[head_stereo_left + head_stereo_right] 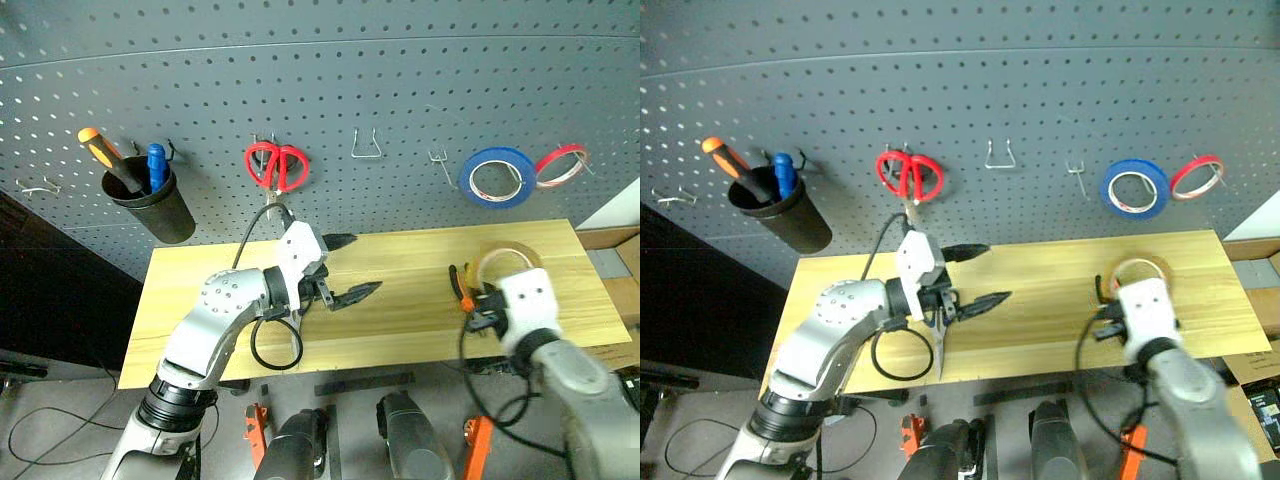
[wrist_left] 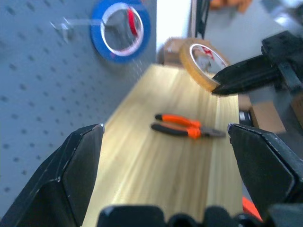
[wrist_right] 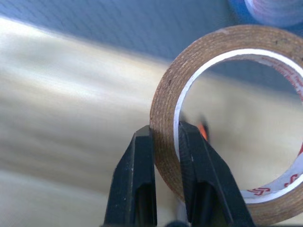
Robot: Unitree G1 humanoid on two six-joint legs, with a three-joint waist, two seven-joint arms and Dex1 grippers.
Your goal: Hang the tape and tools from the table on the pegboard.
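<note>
A: Pegboard is seen across the back. At its left end a black cup is hung, with an orange-and-black screwdriver and a blue handle stood in it.

B: What is found next along the board?

A: Red scissors are hung on a hook, then two bare hooks are seen, then a blue roll and a thin red roll side by side.

B: And the table?

A: It is set below the board. Above its left part the left gripper is held with its two black fingers spread wide; nothing is gripped between them.

B: Where are the pliers?

A: They are laid flat on the wood toward the right, handles orange and black, just beside the right gripper in the head views.

B: And the tape?

A: It is held upright above the table's right part. The ring's wall is pinched by the right gripper, one finger placed outside and one inside the ring, so the fingers are closed on it.
</note>
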